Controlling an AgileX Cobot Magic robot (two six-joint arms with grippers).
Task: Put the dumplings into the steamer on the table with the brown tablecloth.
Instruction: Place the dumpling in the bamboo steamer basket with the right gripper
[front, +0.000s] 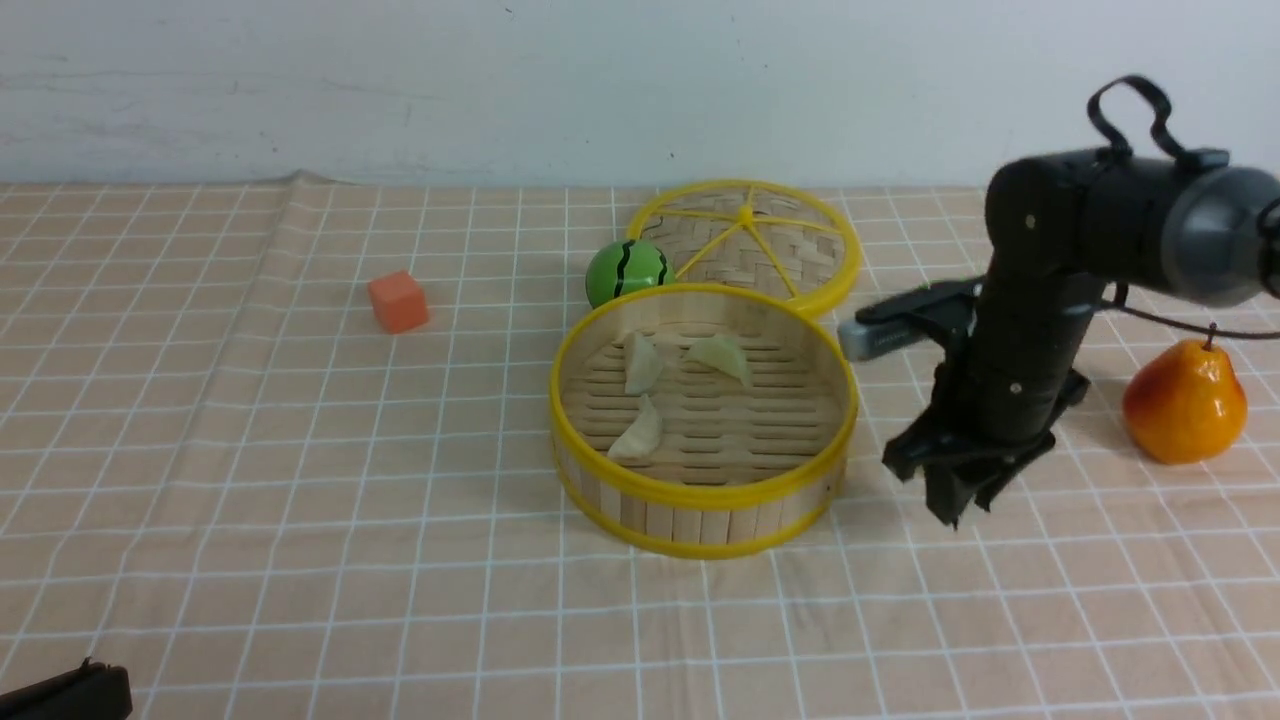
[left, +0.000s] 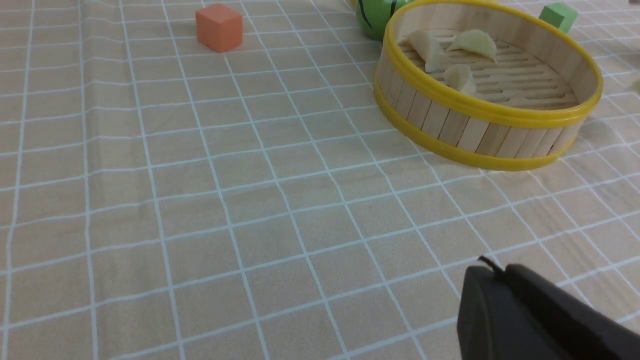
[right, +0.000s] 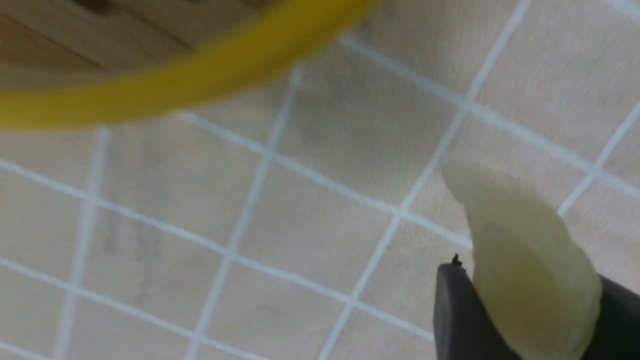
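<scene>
The steamer stands mid-table on the brown tablecloth. Three dumplings lie on its slatted floor; they also show in the left wrist view, inside the steamer. My right gripper hangs just right of the steamer, low over the cloth, shut on the fourth dumpling, which is pinched between its dark fingers. The steamer's yellow rim is close by. My left gripper is shut and empty near the table's front left corner.
The flat woven lid leans behind the steamer. A green striped ball sits at the steamer's far left edge. An orange cube lies further left. An orange pear stands at the right. A green cube lies beyond the steamer.
</scene>
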